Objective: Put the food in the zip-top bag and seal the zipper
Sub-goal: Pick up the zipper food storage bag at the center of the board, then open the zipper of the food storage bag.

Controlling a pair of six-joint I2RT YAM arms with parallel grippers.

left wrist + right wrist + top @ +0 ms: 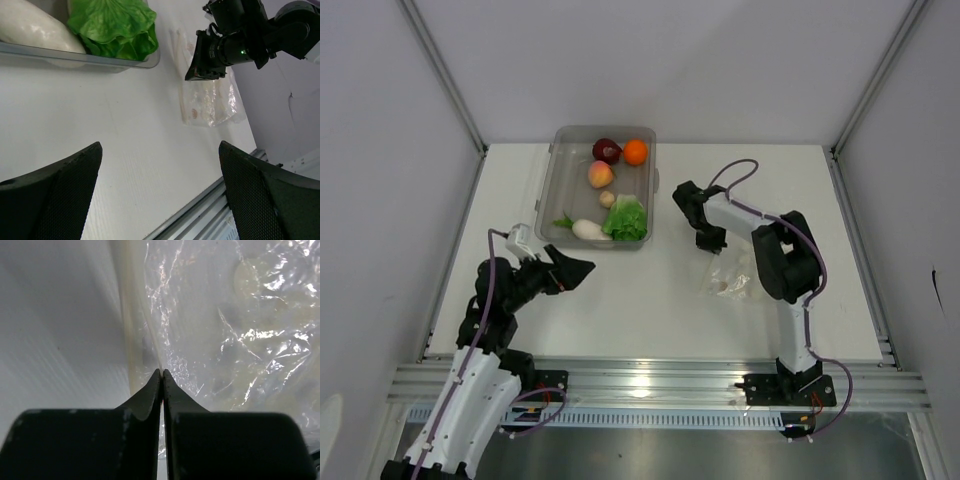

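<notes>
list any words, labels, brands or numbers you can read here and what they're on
No text can be read in any view.
zip-top bag: faint reddish marks near its edge, too blurred to read.
tray, food and table: no label, brand, number or sign shows.

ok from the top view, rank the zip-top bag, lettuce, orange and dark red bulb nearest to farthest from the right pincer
1. zip-top bag, on the table right at the tips of the right pincer
2. lettuce, to the pincer's left, in the near right corner of the tray
3. orange, far right corner of the tray
4. dark red bulb, just left of the orange
</notes>
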